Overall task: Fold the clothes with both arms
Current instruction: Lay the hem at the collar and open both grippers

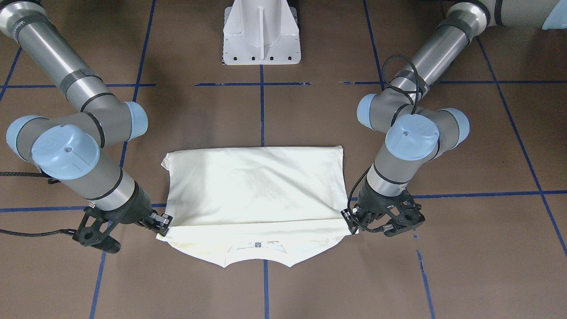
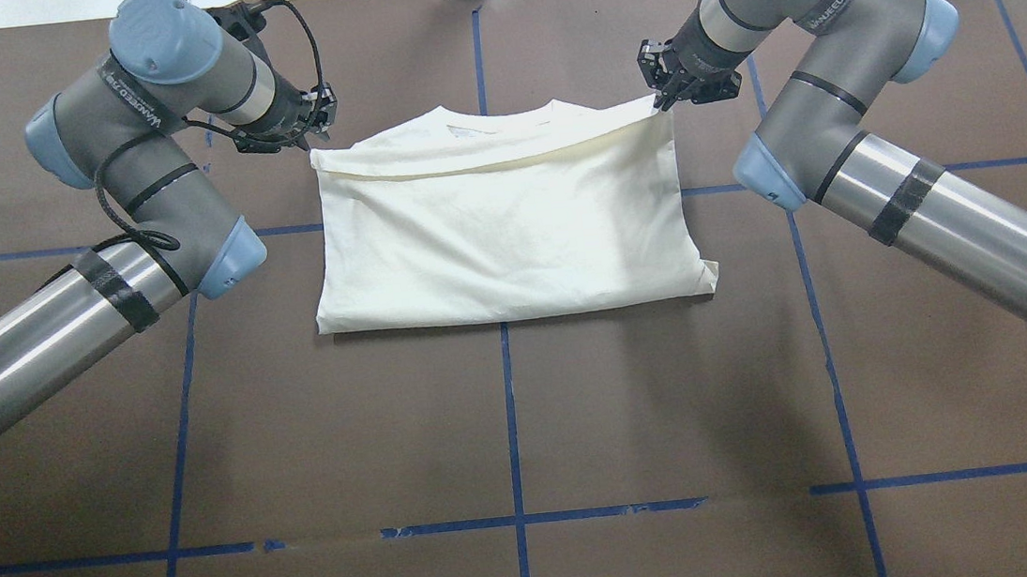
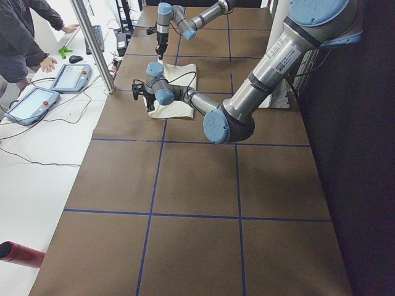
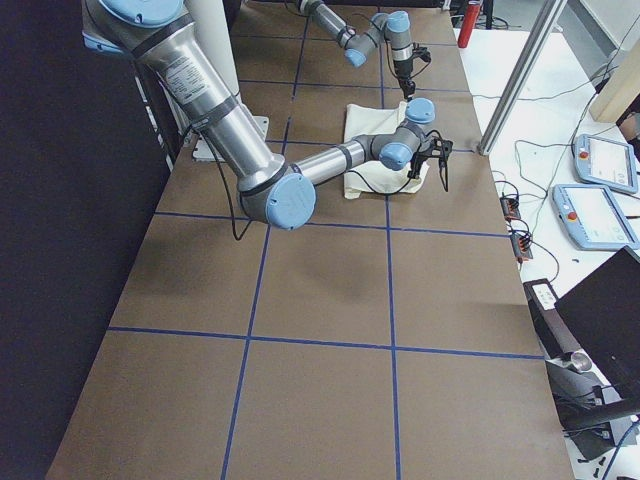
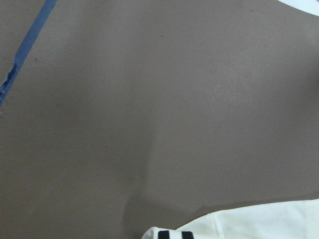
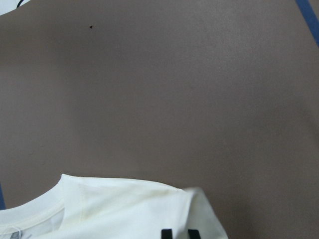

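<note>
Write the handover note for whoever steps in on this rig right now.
Left gripper: looks shut on the near corner of the shirt's folded-over layer, beside the collar.
Right gripper: looks shut on the opposite corner of that layer, held slightly raised.
Shirt: flat on the table between the arms, plain cream side up. No print or sleeves show.
Done: one fold across, with the top layer's edge just short of the collar.
Left: release both corners and check that the edge lies flat, then probably a further fold to make it narrower.
</note>
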